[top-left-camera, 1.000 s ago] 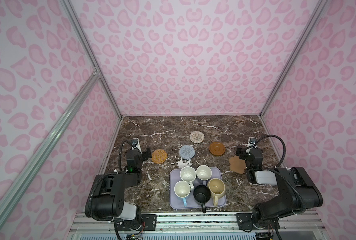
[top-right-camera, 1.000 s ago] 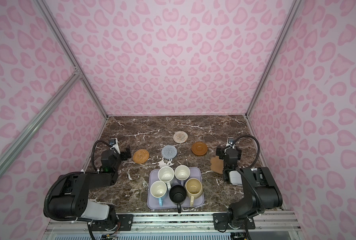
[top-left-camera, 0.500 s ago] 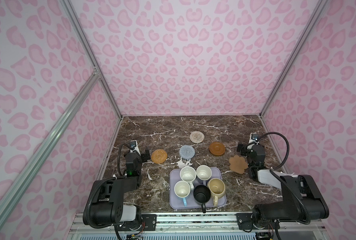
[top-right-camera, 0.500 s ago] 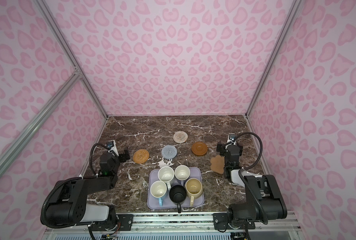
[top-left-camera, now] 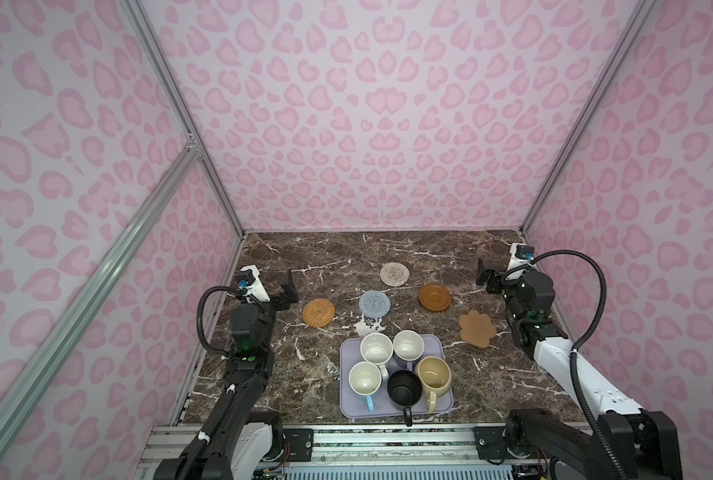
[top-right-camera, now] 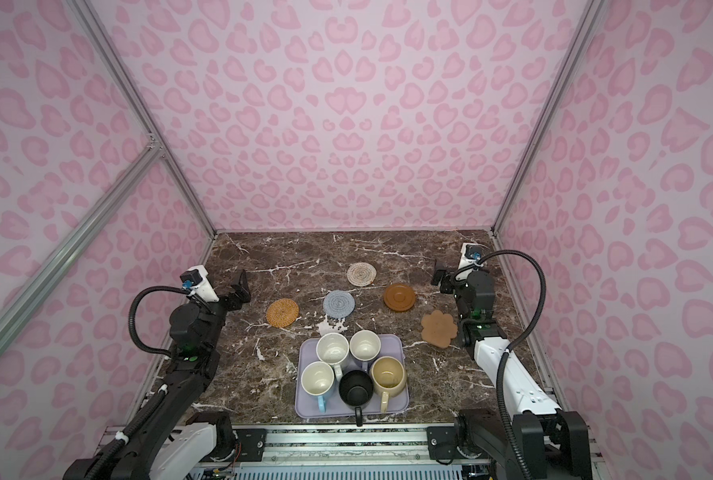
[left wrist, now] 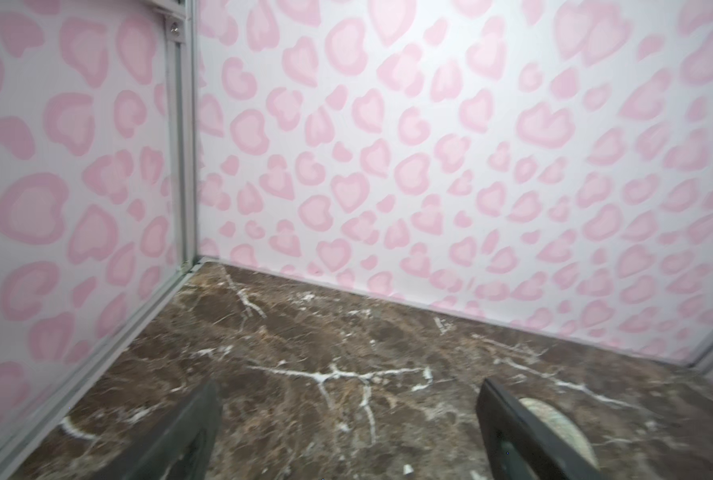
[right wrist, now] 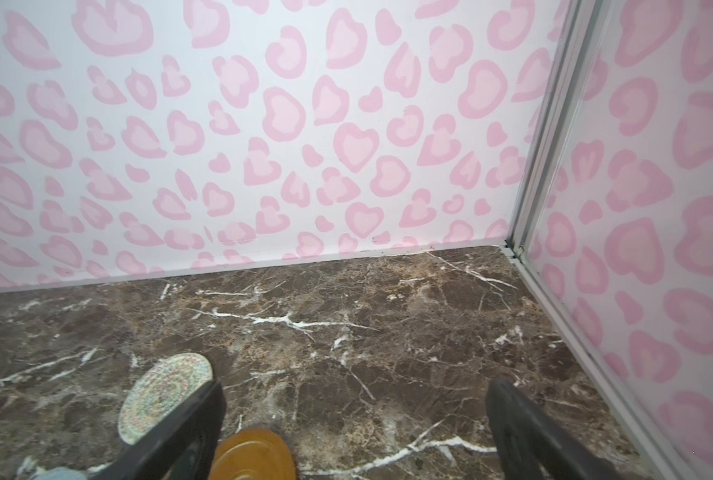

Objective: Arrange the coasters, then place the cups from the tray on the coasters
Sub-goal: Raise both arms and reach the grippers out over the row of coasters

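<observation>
Worktop: a dark brown marble worktop point(top-left-camera: 305, 257) with white veins, boxed in by pink-blotched walls point(top-left-camera: 388, 124).
Left tool: the left tool point(top-left-camera: 285, 289) is out by the left wall, jaws spread wide. Nothing is between them, and the left wrist view shows only bare marble in the gap.
Right tool: the right tool point(top-left-camera: 488, 276) is over by the right wall, further back. Its jaws are wide apart too, and it is empty.
Coasters, left to right: the orange-tan woven round coaster point(top-left-camera: 318, 312) is just beside the left tool. Next comes the grey-blue knit round coaster point(top-left-camera: 374, 304). The cream woven round coaster point(top-left-camera: 394, 274) is set furthest back. Then the brown wooden round dish coaster point(top-left-camera: 434, 296), and the tan paw-shaped coaster point(top-left-camera: 477, 328) near the right arm.
Coaster layout: all five lie flat on the marble, none touching, in a loose arc behind the tray. Every one is bare.
Tray: the flat pale lavender rectangular tray point(top-left-camera: 345, 357) sits front and centre, close to the rail.
Cups: all five are on the tray, upright and packed tight.
Back row: white mug point(top-left-camera: 376, 348), lavender mug point(top-left-camera: 408, 345).
Front row: light blue mug point(top-left-camera: 364, 378), black mug point(top-left-camera: 404, 390), rounded beige-yellow mug point(top-left-camera: 433, 373). Their handles point forward, and the black one's pokes out past the front rim.
Right wrist view: the cream mat and the brown dish show by one finger, both on marble.
</observation>
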Robot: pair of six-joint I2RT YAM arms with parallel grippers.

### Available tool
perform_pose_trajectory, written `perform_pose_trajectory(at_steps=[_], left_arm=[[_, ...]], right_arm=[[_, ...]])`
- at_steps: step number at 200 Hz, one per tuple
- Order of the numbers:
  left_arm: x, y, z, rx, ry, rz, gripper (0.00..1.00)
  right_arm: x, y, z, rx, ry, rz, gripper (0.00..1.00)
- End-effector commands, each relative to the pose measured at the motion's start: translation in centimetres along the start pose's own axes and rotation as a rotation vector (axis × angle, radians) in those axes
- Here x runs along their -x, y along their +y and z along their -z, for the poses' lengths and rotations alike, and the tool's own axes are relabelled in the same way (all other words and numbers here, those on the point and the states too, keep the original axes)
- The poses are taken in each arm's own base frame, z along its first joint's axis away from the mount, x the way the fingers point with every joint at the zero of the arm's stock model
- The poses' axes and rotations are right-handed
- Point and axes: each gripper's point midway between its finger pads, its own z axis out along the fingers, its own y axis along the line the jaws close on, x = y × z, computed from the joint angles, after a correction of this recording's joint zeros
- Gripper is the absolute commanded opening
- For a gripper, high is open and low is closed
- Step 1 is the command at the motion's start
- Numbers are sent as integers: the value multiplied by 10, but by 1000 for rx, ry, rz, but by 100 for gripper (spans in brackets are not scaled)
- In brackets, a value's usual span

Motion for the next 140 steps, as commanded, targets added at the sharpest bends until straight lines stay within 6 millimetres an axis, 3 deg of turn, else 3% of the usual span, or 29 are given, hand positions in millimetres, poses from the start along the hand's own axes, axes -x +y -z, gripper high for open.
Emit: perform_pose_trajectory(at_steps=[1, 25, 51, 75, 120, 140], left_arm=[[17, -5, 12, 8, 4, 227, 97], [9, 20, 26, 221, 141, 341, 96], [0, 5, 29, 136, 179, 384, 96], [-13, -6, 26, 96, 263, 418, 97], [-80, -26, 19, 110, 679, 408, 97], [-100, -30, 15, 162, 767, 315, 97]], right_arm=[[-6, 18, 3, 97, 55, -117, 100], [-11, 27, 9, 138, 128, -202, 100], [-34, 35, -1, 190, 199, -222, 100], [-47, 63, -6, 274, 307, -156, 100], [-50, 139, 1, 370, 350, 85, 100], [-51, 166, 4, 424, 367, 148, 100]])
